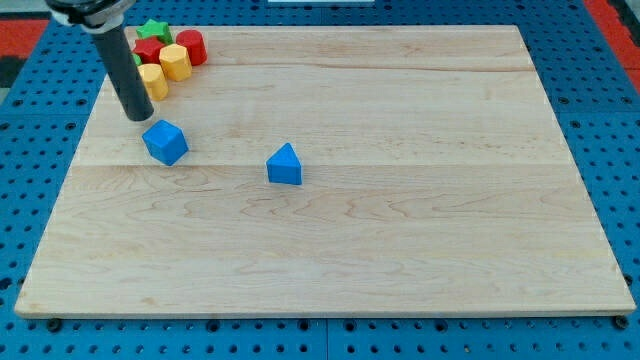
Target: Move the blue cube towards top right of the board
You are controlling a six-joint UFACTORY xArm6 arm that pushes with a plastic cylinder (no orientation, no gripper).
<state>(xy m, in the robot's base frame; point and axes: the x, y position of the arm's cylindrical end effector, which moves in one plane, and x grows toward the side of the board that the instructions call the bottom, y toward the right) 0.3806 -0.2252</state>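
Observation:
The blue cube (165,141) lies on the wooden board (400,200) at the view's left, a little above mid-height. My tip (139,116) is on the board just above and left of the cube, a small gap away from it. A blue triangular block (285,165) lies to the right of the cube, near the board's middle.
A cluster of blocks sits at the board's top left corner: a green star (153,30), a red cylinder (192,47), a red block (148,50), a yellow hexagonal block (174,62) and another yellow block (154,80). The rod passes over this cluster's left side.

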